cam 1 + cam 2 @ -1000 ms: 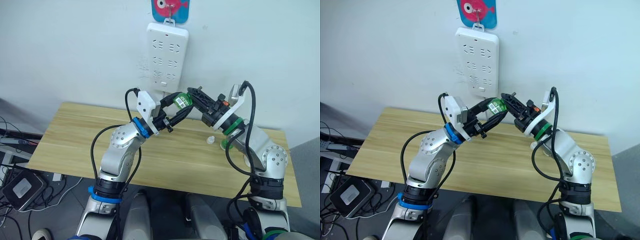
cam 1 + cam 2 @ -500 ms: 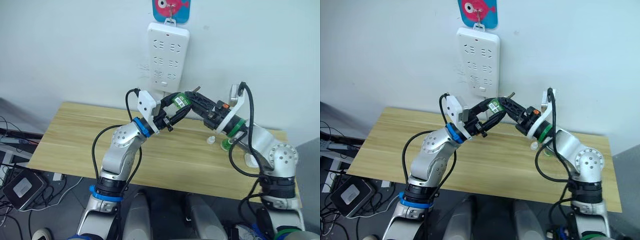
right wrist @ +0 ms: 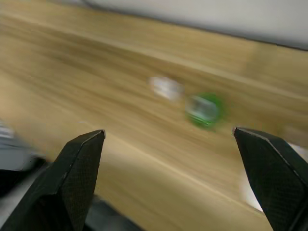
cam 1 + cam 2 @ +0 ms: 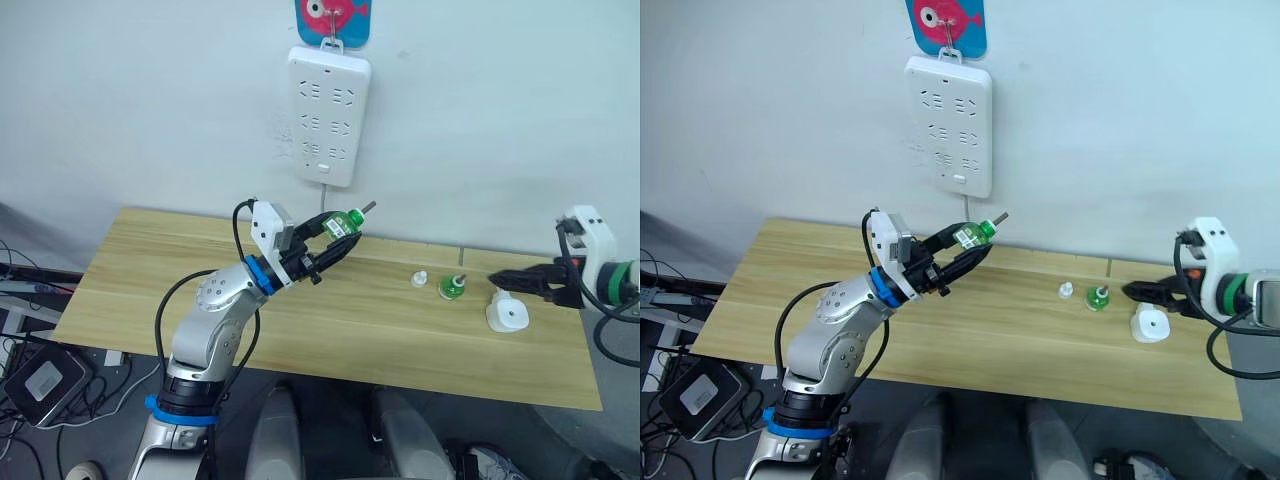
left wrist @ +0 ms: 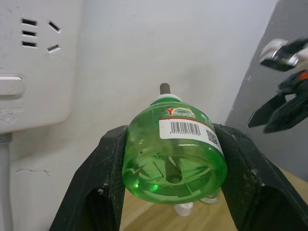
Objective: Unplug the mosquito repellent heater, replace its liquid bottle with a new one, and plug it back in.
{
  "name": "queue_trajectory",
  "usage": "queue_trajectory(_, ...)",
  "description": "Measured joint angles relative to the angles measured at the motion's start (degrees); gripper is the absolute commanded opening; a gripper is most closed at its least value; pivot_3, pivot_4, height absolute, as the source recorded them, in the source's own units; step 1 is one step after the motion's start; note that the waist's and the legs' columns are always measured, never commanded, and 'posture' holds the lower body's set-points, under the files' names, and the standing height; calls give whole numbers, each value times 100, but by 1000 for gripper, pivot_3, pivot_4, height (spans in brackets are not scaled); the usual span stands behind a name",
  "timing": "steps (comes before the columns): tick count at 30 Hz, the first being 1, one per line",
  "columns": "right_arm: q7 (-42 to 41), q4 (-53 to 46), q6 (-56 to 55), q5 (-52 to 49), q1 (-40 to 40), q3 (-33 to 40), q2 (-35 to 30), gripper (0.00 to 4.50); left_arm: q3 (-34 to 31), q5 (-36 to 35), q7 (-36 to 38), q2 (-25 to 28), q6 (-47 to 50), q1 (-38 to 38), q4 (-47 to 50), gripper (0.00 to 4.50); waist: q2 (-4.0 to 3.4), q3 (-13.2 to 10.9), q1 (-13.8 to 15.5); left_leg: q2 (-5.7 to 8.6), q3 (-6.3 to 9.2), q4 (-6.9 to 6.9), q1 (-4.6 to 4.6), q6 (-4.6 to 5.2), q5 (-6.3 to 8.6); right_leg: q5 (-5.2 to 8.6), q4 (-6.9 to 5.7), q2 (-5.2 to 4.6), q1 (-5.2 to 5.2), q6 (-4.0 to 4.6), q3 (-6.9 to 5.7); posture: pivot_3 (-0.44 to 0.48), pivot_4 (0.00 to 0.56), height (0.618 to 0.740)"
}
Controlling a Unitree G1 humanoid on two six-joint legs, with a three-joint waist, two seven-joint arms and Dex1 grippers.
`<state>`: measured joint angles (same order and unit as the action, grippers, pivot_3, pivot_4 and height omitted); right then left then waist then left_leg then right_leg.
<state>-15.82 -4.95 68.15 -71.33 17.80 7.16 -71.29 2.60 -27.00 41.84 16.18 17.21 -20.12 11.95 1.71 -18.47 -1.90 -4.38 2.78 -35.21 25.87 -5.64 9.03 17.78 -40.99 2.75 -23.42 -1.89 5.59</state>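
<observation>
Heater (image 4: 508,315) on table just beside parted, empty right gripper (image 4: 500,282).

A light wooden table (image 4: 200,290) runs along the wall, and three small things sit on its far right stretch. Nearest the right gripper (image 4: 497,281), just beside its fingertips, lies the mosquito repellent heater (image 4: 507,315), white and rounded with a round hole facing up. A step further from that gripper stands a small green bottle (image 4: 451,287) with a dark wick, and just past it a tiny white cap (image 4: 420,279), all three well apart from the left gripper (image 4: 342,240).
</observation>
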Motion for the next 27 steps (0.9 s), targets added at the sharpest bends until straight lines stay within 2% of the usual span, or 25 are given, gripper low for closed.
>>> queue_trajectory(3, -302, 428, -151, 962, 138, -461, 75, 4447, 122, -3, -19, -109, 25, 41, 150, 2269, 0, 0, 2, 3, -4, -4, 1, 1, -1, -2, 0, -1, 0, -5, 7, -22, 298, 740)
queue_trajectory(9, -795, 928, -61, 2111, 581, -1036, 402, 4447, 169, -21, -47, -110, 136, 194, 300, 2269, -1, -1, -17, 2, -6, -2, -2, 2, -1, -2, 0, 0, 0, -5, 9, -4, 301, 740)
queue_trajectory(16, -1053, 1540, 211, 3019, 1118, -1263, 975, 4447, 165, -23, -89, -61, 241, 323, 425, 2269, 0, -1, 20, 5, -5, 0, 0, 2, 0, -3, 5, -2, 0, -5, 10, 20, 309, 740)
queue_trajectory(27, -1135, 1886, 584, 3938, 1247, -1280, 1650, 4447, 155, -99, -174, 87, 425, 491, 678, 2269, -2, -4, 19, 4, -4, 2, -1, 2, -1, -2, 5, -1, 0, -6, 10, 46, 323, 740)
